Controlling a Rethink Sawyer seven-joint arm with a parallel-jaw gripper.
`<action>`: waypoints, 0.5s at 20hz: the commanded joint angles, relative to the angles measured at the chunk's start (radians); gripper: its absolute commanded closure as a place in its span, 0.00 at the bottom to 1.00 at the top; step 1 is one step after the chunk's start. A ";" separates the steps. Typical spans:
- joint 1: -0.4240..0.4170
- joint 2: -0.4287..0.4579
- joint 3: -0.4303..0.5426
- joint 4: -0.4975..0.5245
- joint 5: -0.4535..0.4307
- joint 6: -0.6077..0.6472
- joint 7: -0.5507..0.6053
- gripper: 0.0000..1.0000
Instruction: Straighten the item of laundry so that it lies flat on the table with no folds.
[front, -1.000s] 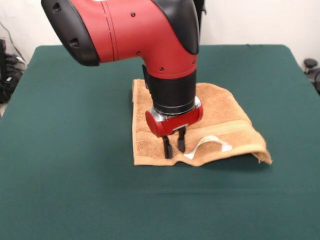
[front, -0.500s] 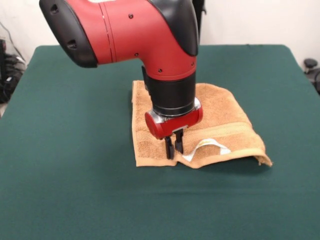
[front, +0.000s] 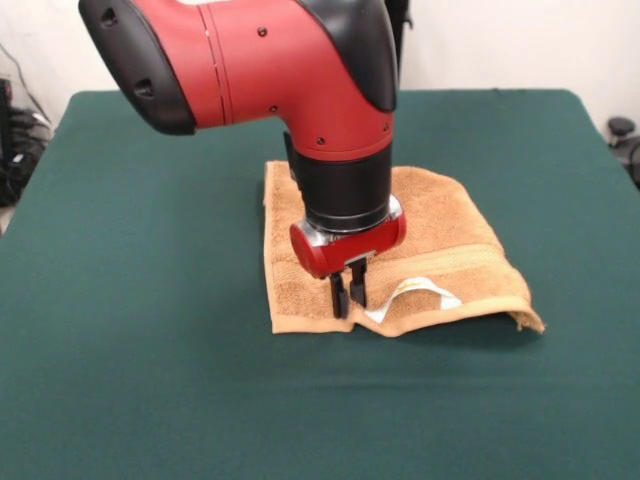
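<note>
The item of laundry (front: 450, 225), a tan-orange towel, lies near the middle of the green table (front: 140, 360). It is folded over itself, with a woven band along the near side and a white label (front: 428, 291) sticking up. Its near right corner (front: 527, 319) curls up off the cloth. My gripper (front: 348, 300) points straight down at the towel's near edge, left of the label. The two black fingers are pressed together with towel cloth pinched between their tips.
Green cloth stretches wide on every side of the towel. Dark cables and gear sit past the table's left edge (front: 15, 140), and a dark object (front: 622, 130) shows past the right edge.
The fingers stood apart one second ago and have since closed on the towel's near edge. The near edge and label shifted slightly. The arm has held still for the last half second.
</note>
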 joint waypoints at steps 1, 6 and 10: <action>0.055 0.026 0.053 -0.066 -0.049 -0.012 -0.299 1.00; 0.040 0.031 0.058 -0.085 -0.053 -0.012 -0.328 1.00; 0.016 0.036 0.070 -0.096 -0.048 0.006 -0.383 1.00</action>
